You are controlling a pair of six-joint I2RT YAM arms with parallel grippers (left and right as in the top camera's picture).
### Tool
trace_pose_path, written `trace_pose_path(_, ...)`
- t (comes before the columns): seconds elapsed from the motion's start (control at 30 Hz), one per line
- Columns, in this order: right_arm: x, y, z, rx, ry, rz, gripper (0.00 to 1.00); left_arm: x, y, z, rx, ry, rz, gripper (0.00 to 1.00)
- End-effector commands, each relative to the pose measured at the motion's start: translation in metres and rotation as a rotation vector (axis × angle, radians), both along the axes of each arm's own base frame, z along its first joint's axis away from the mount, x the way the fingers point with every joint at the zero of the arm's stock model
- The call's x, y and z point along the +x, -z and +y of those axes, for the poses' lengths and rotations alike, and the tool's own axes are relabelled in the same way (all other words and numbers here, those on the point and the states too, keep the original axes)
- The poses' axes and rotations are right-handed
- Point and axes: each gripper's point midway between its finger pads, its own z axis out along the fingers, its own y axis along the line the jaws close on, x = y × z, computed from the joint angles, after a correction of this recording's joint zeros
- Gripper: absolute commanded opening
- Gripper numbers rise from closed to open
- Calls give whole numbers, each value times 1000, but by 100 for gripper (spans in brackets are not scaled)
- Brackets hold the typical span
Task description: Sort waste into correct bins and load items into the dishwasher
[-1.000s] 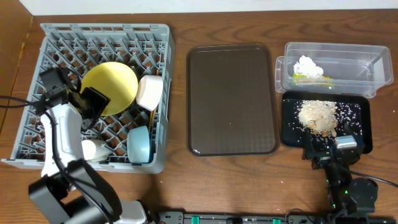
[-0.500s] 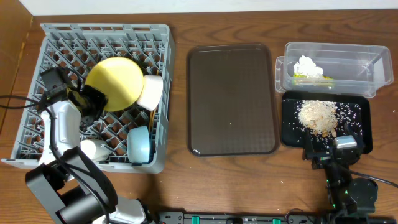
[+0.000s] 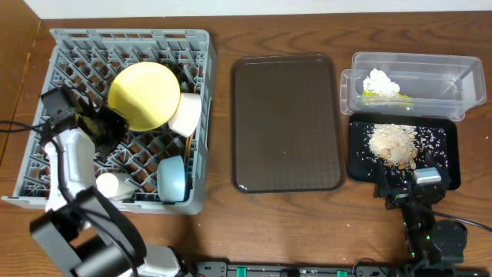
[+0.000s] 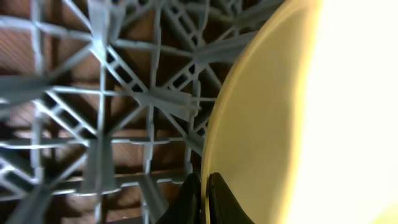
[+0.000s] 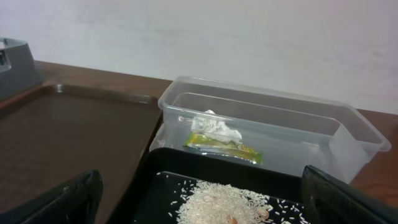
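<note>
The pale-yellow plate (image 3: 144,94) stands tilted on edge in the grey dish rack (image 3: 77,46). My left gripper (image 3: 112,128) is shut on the plate's lower left rim; in the left wrist view the thin plate (image 4: 273,124) edge sits pinched at the left gripper (image 4: 203,198). A white bowl (image 3: 187,114), a light-blue bowl (image 3: 173,178) and a white cup (image 3: 114,185) also sit in the rack. My right gripper (image 3: 407,188) stands open at the black tray's (image 3: 360,165) near edge, over rice (image 5: 227,202). Tissue (image 3: 382,80) and wrapper (image 5: 225,146) lie in the clear tub (image 3: 470,77).
A dark brown serving tray (image 3: 286,123) lies between the rack and the bins. The clear tub (image 5: 348,134) stands right behind the black tray (image 5: 165,168). Bare wooden table (image 3: 223,31) runs round everything.
My left gripper has closed on the plate's rim. The plate has tipped up and shifted toward the rack's far side. The right arm has not moved.
</note>
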Motion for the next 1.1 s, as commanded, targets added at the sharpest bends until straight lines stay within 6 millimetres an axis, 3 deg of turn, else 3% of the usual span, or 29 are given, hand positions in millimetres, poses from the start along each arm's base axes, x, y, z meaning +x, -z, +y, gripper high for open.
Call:
trace_pose_path(0.0, 0, 1, 0, -10, -2, -2, 99, -5, -40, 20, 203, 22, -59, 7)
trace_pose_path(0.1, 0, 1, 0, -10, -2, -2, 99, -7, -52, 27, 275, 24, -72, 7)
trace_pose_path(0.5, 0, 1, 0, -10, -2, -2, 99, -25, -53, 61, 472, -34, 46, 8)
trace_pose_path(0.77, 0, 1, 0, -10, -1, -2, 99, -26, -55, 67, 529, -23, 65, 8)
trace_pose_path(1.07, 0, 1, 0, -10, -2, -2, 99, -13, -57, 45, 632, 69, 105, 8)
